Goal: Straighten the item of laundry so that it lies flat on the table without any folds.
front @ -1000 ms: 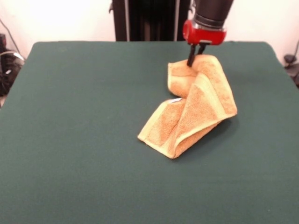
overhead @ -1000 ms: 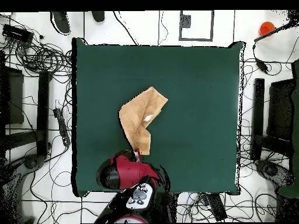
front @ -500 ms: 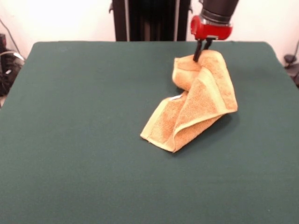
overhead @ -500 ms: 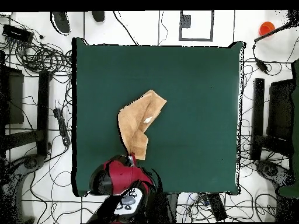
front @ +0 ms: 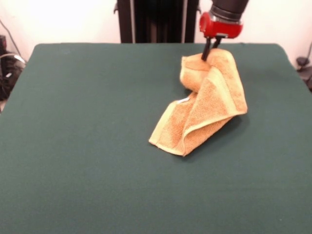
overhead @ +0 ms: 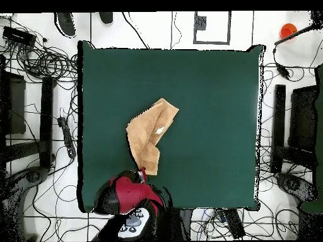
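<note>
The dark green surface (front: 87, 146) spreads far wider than anything on it, so I have plenty of room to work. On it, toward my side and a little off centre, sits the towel (front: 204, 114), orange-tan terry with paler border bands, doubled over itself in a long crumpled fold, its far end on the surface and its near end lifted. My gripper (front: 210, 51) is pinched closed on that raised end, near a corner, holding it clear of the surface while the rest trails down. I judge the cloth light, soft and limp: it will drape and sag wherever it is unsupported, not slip, and cannot be hurt. A grip at a corner or border band looks best for unfolding it. A tiny white tag (front: 184, 101) peeks from the fold.
</note>
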